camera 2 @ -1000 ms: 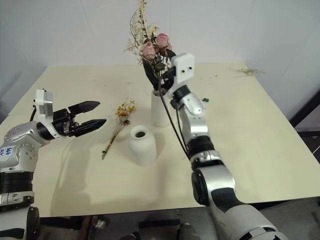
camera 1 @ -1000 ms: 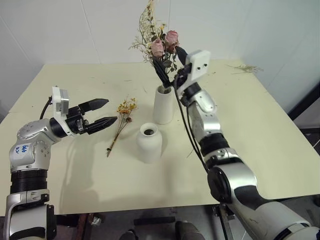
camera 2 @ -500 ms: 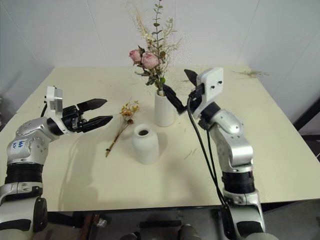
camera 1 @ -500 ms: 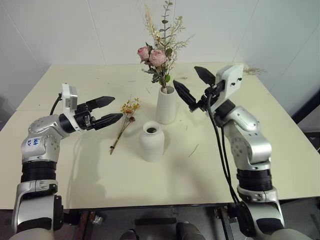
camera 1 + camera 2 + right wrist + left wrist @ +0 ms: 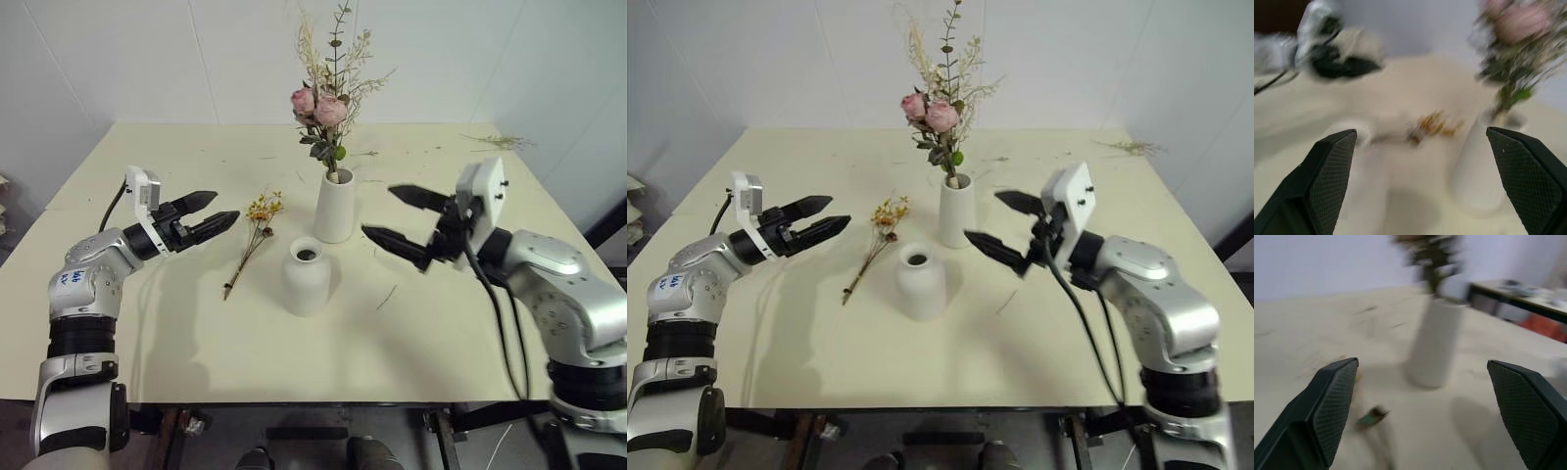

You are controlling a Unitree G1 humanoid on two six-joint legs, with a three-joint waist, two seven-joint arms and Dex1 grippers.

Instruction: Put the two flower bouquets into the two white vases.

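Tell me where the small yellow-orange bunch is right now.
The yellow-orange bunch lies flat on the table, left of the round vase and the tall vase, just ahead of the open left tool.

We see a pale yellow table (image 5: pixel 147 333) carrying a tall white vase (image 5: pixel 334 208), a round white vase (image 5: pixel 306 277), a yellow-orange bunch (image 5: pixel 249 242) and scattered dried sprigs (image 5: pixel 498 142)
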